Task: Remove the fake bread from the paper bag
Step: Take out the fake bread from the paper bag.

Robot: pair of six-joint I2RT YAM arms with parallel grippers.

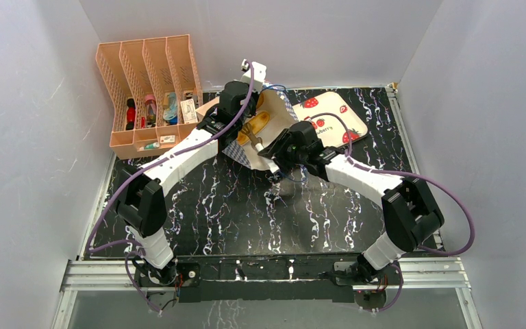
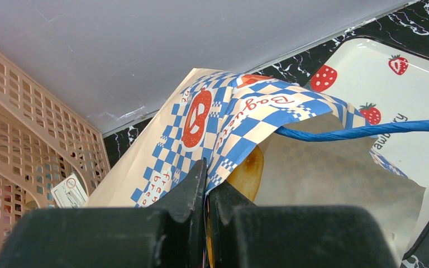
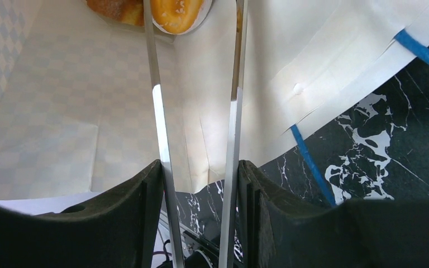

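The paper bag (image 1: 274, 113) lies tilted on its side at the back middle, its mouth facing my arms. My left gripper (image 1: 229, 130) is shut on the bag's checkered rim (image 2: 223, 117) and holds the mouth up; its jaws (image 2: 206, 178) pinch the paper. An orange-glazed loaf (image 2: 249, 170) shows just inside, and it also shows in the top view (image 1: 257, 127). My right gripper (image 3: 200, 178) is shut on metal tongs (image 3: 159, 111), whose two arms reach into the white interior (image 3: 61, 111) towards a golden long loaf (image 3: 176, 11) and a brown piece (image 3: 111, 6).
A peach file rack (image 1: 147, 89) with small items stands at the back left, close to the left arm. A white strawberry tray (image 1: 332, 113) lies behind the bag on the right. A blue cord handle (image 3: 310, 162) trails onto the black marbled table.
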